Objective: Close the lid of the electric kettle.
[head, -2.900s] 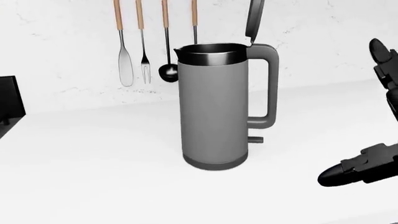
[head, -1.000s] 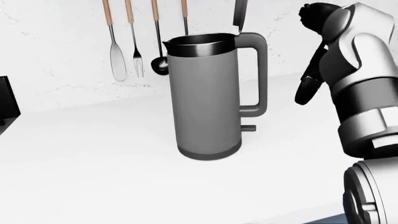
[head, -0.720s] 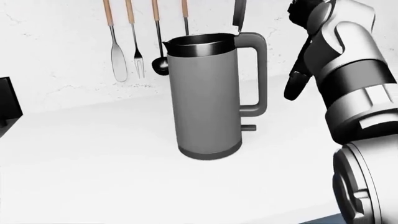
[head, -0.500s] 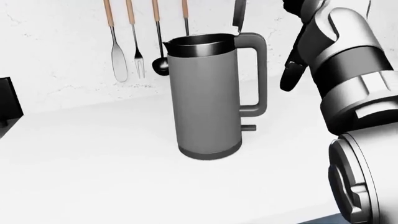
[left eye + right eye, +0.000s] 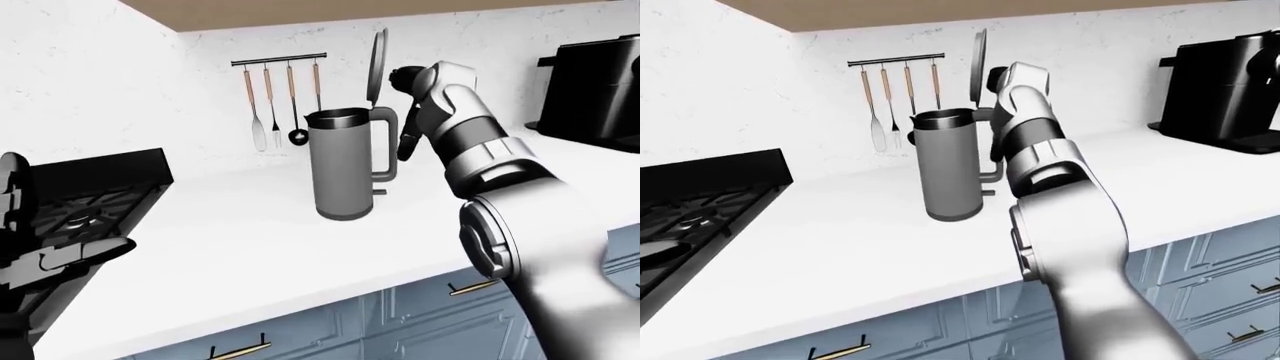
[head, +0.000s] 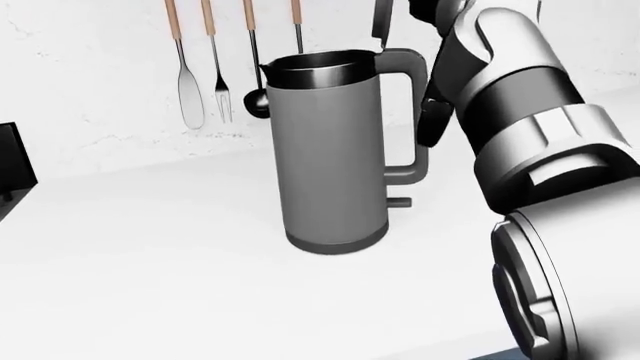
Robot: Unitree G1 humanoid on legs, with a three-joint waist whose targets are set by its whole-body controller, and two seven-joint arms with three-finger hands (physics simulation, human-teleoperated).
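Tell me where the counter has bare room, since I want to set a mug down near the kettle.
The counter is bare between the stove and the kettle. It is crowded on the kettle's handle side, where the right hand reaches toward the lid.

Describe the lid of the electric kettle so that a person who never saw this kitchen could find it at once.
Look along the white counter to the tall grey kettle standing below the rail of hanging utensils. The lid is the thin dark disc that rises upright above the kettle's handle, hinged open. Unlike the wood-handled utensils beside it, it is attached to the kettle and seen edge-on.
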